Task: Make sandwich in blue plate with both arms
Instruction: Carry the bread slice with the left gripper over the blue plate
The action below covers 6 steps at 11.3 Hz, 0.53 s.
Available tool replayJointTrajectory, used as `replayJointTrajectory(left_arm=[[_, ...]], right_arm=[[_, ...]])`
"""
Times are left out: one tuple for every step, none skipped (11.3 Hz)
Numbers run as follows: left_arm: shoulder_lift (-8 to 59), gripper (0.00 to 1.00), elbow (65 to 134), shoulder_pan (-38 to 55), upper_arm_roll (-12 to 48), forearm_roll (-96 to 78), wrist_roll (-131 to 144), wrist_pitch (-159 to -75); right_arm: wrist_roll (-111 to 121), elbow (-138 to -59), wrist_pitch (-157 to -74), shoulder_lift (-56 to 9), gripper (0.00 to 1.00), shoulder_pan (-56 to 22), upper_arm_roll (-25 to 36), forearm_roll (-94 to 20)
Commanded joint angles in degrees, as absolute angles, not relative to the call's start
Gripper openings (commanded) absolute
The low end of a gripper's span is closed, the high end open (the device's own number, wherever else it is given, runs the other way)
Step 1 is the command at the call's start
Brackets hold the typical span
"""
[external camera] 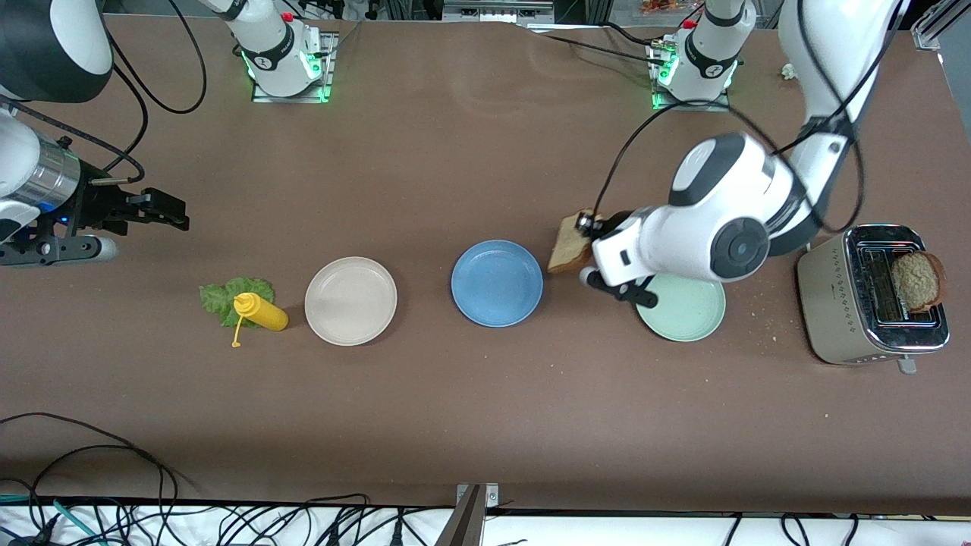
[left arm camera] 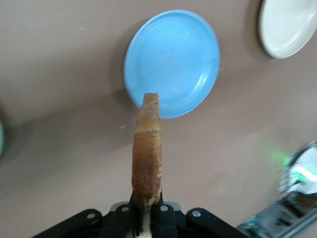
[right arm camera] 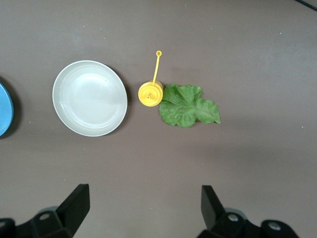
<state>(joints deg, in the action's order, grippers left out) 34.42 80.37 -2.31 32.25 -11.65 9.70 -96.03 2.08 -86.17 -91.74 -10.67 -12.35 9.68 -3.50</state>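
Observation:
The blue plate [external camera: 497, 283] [left arm camera: 172, 62] lies bare in the middle of the table. My left gripper [external camera: 586, 230] [left arm camera: 147, 207] is shut on a slice of brown bread [external camera: 570, 244] [left arm camera: 147, 158], held on edge over the table just beside the blue plate's rim, toward the left arm's end. A second slice of bread [external camera: 918, 280] sticks up from the toaster [external camera: 850, 303]. The green lettuce leaf [external camera: 224, 296] [right arm camera: 188, 105] lies flat toward the right arm's end. My right gripper [external camera: 171, 212] [right arm camera: 143, 201] hangs open over bare table there, holding nothing.
A cream-white plate [external camera: 350, 300] [right arm camera: 89, 97] sits between the lettuce and the blue plate. A yellow squeeze bottle [external camera: 262, 312] [right arm camera: 150, 93] stands against the lettuce. A pale green plate [external camera: 686, 309] lies partly under the left arm, beside the toaster.

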Motion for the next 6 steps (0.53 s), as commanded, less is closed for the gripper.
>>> replayJointTrajectory(left_arm=[[41.82, 0.00, 79.10, -1.94, 32.08, -21.59, 9.15, -106.65], [43.75, 0.00, 79.28, -0.89, 32.08, -23.54, 8.97, -110.01], [45.68, 0.00, 79.28, 0.17, 32.08, -25.29, 8.96, -112.65], [47.10, 0.00, 79.45, 1.48, 32.08, -26.79, 8.96, -115.46], [48.07, 0.00, 79.63, 2.54, 32.08, -27.24, 8.96, -117.40], [48.86, 0.00, 79.89, 2.72, 32.08, -27.25, 8.36, -117.77]], right_arm=[[1.67, -84.90, -91.14, -11.07, 1.00, -11.87, 9.58, -4.22], [1.58, -84.90, -91.14, -11.07, 1.00, -11.87, 9.58, -4.22], [1.67, -84.90, -91.14, -11.07, 1.00, -11.87, 9.58, -4.22], [1.58, -84.90, -91.14, -11.07, 1.00, -11.87, 9.58, -4.22], [1.50, -84.90, -91.14, -11.07, 1.00, -11.95, 9.49, -4.39], [1.49, -84.90, -91.14, -10.99, 1.00, -12.04, 9.41, -4.48]])
